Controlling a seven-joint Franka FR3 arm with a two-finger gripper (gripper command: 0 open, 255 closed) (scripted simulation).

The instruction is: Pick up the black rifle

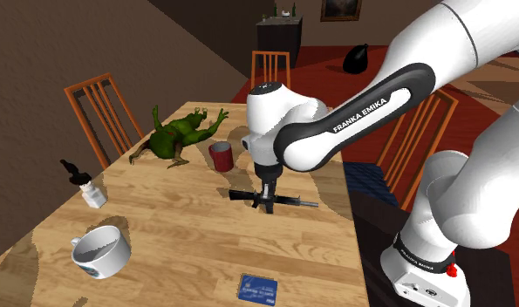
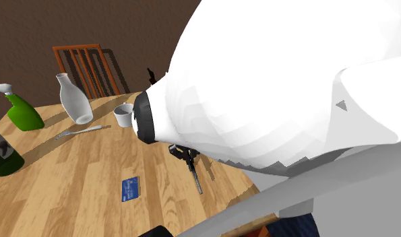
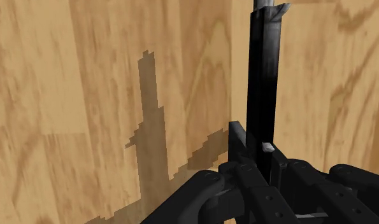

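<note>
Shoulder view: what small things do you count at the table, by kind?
Cups: 2, white cup, red cup
Small white bottle: 1
Green frog figure: 1
Black rifle: 1
Blue card: 1
Total: 6

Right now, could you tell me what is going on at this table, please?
The white arm reaches down to the wooden table, and its hand is shut on the black rifle, fingers clasping its body on both sides. I cannot tell whether the rifle has left the tabletop. A dark red cup stands nearby.
</note>
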